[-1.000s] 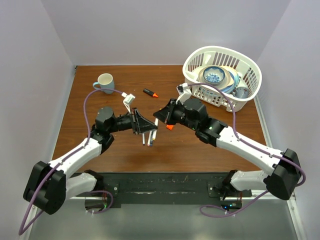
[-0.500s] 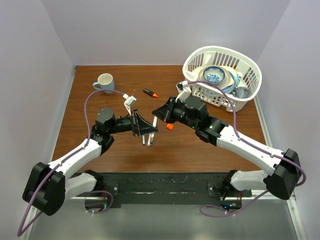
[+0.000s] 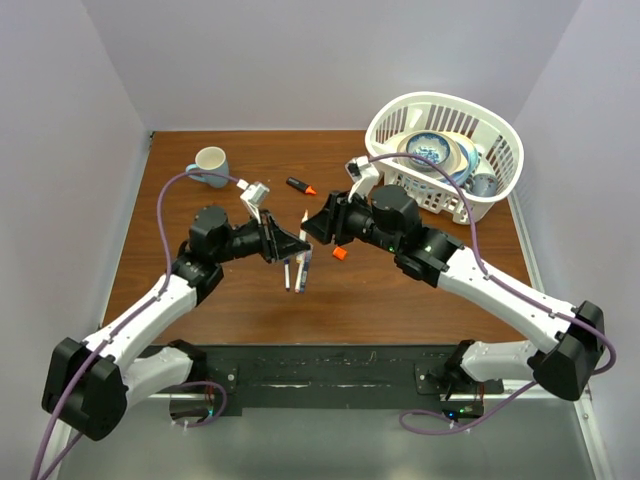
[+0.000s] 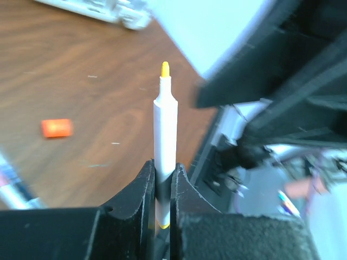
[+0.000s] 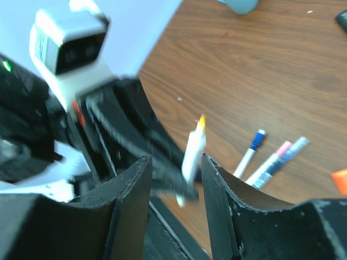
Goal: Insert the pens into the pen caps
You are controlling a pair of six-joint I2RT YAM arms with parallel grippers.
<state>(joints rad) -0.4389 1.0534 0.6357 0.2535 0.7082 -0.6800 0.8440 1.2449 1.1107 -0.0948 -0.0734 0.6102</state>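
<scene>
My left gripper [image 3: 296, 242] [image 4: 162, 165] is shut on a white pen [image 3: 302, 224] [image 4: 165, 124] with a bare yellow tip, held above the table and pointing away from the jaws. Facing it from the right, my right gripper [image 3: 316, 228] [image 5: 176, 160] stands open, and the same pen [image 5: 193, 149] shows just beyond its jaws, between the fingers but touching neither. An orange pen cap [image 3: 339, 253] [image 4: 56, 128] lies on the table below the right gripper. Two capped pens, one with a blue cap [image 5: 250, 151] and one with a pink cap [image 5: 274, 162], lie side by side under the left gripper.
A black marker with an orange tip [image 3: 300, 186] lies toward the back middle. A pale mug [image 3: 208, 165] stands at the back left. A white laundry basket [image 3: 500, 150] with bowls in it fills the back right corner. Walls close the table on three sides.
The right gripper's jaws have opened and it has shifted slightly back and left. The left gripper has closed tighter on the white pen, the tip now pointing up and away.
</scene>
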